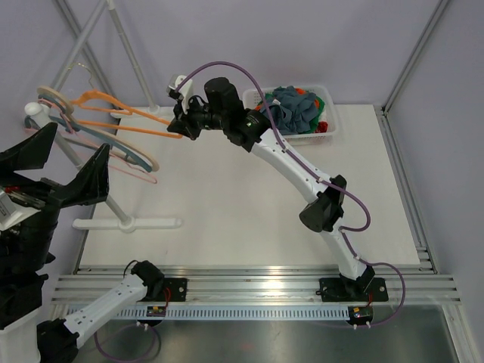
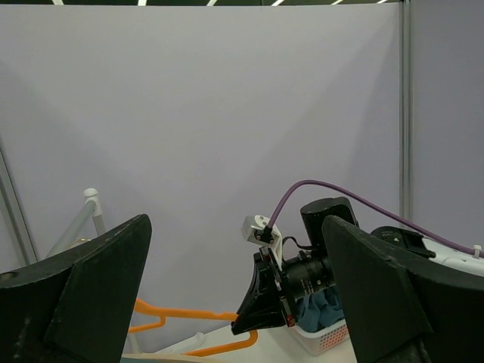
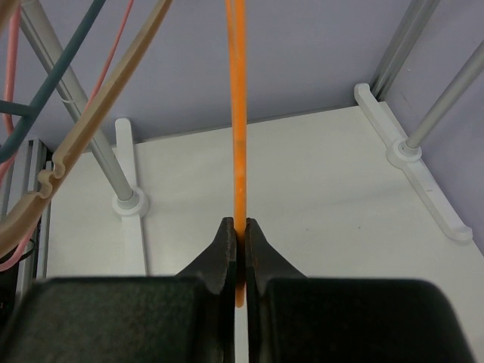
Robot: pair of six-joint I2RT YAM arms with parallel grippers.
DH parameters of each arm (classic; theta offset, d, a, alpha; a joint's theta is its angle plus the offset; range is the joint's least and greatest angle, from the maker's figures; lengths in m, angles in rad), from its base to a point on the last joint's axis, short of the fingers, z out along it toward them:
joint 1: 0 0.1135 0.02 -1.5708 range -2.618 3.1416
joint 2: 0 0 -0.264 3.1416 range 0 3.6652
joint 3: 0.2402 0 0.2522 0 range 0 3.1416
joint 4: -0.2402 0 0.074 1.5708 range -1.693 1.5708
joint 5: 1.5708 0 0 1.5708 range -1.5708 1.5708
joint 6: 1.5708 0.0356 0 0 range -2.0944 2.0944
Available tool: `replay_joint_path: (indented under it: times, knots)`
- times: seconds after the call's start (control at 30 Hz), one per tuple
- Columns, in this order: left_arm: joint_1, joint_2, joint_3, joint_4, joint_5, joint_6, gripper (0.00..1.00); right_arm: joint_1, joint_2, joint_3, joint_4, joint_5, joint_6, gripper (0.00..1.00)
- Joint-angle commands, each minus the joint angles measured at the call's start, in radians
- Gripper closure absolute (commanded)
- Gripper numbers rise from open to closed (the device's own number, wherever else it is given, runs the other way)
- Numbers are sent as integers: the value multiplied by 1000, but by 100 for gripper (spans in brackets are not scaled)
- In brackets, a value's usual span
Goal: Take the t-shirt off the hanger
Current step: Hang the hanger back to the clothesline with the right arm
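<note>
Right gripper (image 3: 238, 231) pinches the bare orange hanger (image 1: 128, 113), whose long axis runs to nine o'clock toward the rack (image 1: 34, 110); we see no t-shirt on it, only clothes (image 1: 295, 106) in the basket (image 1: 330, 121) at three o'clock. Left gripper (image 1: 76, 144) gapes, empty.

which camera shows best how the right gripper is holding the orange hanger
Right wrist view: the right gripper is shut on the orange hanger, its bar running straight between the jaws. The top external view shows the hanger whole, but the pinch is hard to make out. The left wrist view shows both small, from the side.
</note>
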Motion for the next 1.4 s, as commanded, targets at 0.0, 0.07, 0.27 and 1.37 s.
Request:
replay_joint_path:
  times: [0.0, 0.07, 0.27, 1.37]
  knots:
    - [-3, -17, -15, 6, -25, 20, 1, -4, 3, 45, -18, 0, -25, 100]
    - [-3, -19, -25, 6, -29, 23, 1, -4, 7, 47, -9, 2, -28, 100]
    - [-3, -13, -36, 22, -90, 37, 1, -4, -42, -28, 117, 18, 7, 100]
    - [-5, 159, 15, 77, -714, 260, 2, -6, -142, -157, 228, 20, 30, 100]
